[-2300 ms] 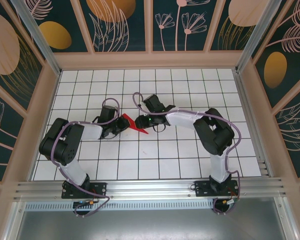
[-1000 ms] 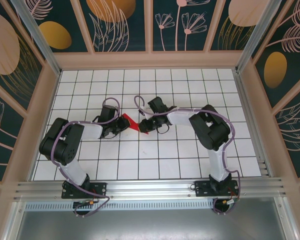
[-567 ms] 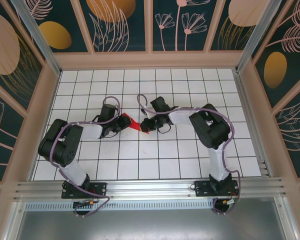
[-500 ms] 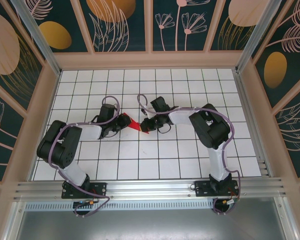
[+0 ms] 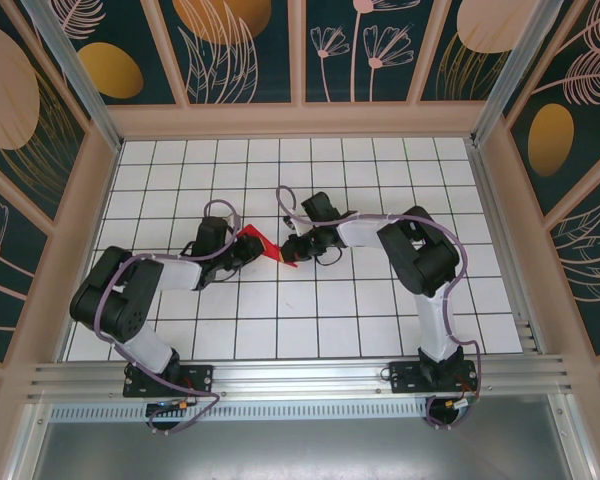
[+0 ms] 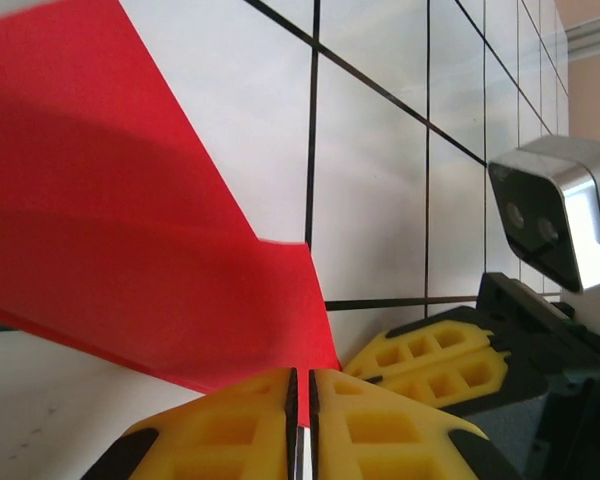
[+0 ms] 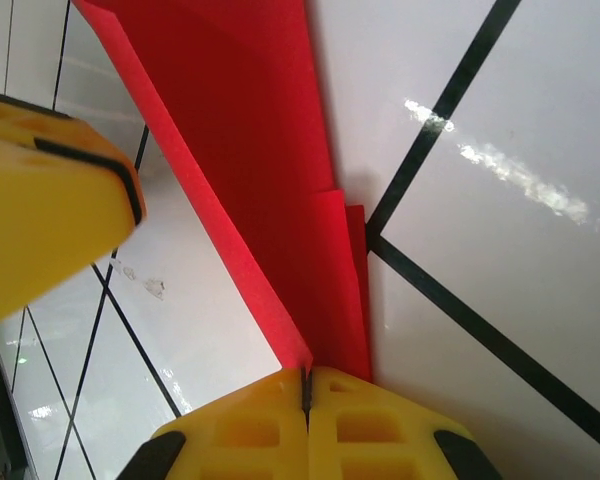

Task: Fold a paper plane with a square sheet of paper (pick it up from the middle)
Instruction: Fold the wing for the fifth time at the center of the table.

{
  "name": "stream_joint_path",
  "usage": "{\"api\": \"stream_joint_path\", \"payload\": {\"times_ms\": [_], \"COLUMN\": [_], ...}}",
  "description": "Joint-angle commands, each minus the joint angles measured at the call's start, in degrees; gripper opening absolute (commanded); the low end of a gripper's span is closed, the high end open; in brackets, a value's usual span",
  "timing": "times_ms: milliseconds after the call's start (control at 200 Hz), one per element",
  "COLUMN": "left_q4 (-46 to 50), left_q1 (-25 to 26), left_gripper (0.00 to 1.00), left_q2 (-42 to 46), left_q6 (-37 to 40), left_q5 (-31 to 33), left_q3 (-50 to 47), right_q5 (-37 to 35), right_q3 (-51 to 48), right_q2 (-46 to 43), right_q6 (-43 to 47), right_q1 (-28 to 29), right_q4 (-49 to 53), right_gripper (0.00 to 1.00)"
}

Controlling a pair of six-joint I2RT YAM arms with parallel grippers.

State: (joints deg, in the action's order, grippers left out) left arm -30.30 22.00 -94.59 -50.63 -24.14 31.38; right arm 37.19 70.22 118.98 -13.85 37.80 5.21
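Red paper (image 5: 263,244), already folded into a narrow layered shape, sits out in the middle of the tabletop (image 5: 380,300), between our two arms. Our left tool (image 5: 242,250) has its yellow pads still slightly apart above it. Our right tool (image 5: 292,250) is clamped tight on one end, where the right wrist view shows several creased layers running into the seam. So only our right tool is holding paper, and the tools are very near each other.

Here's where it could go wrong, as we read it. Our right grip bites only the very edge, so a small tug could slide a layer out and loosen the fold. If that grip pulls hard, this thin sheet may tear at a crease. If the arms close in, the paper may buckle and set a stray crease, or the tools themselves could bump.
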Motion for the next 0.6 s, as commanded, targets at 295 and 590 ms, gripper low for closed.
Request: {"api": "stream_joint_path", "payload": {"times_ms": [295, 590], "left_q4": [-5.39, -3.23], "left_q1": [1.37, 1.32], "left_gripper": [0.13, 0.11], "left_q2": [-6.50, -8.57], "left_q6": [-1.31, -1.24], "left_q5": [-2.59, -0.41], "left_q3": [1.51, 3.58], "right_q5": [-3.17, -3.00], "right_q3": [1.33, 1.41], "right_q2": [4.07, 4.25], "right_q6": [-0.61, -0.30], "right_q1": [-0.45, -0.49], "right_q4": [4.29, 4.55], "right_gripper": [0.07, 0.07]}}
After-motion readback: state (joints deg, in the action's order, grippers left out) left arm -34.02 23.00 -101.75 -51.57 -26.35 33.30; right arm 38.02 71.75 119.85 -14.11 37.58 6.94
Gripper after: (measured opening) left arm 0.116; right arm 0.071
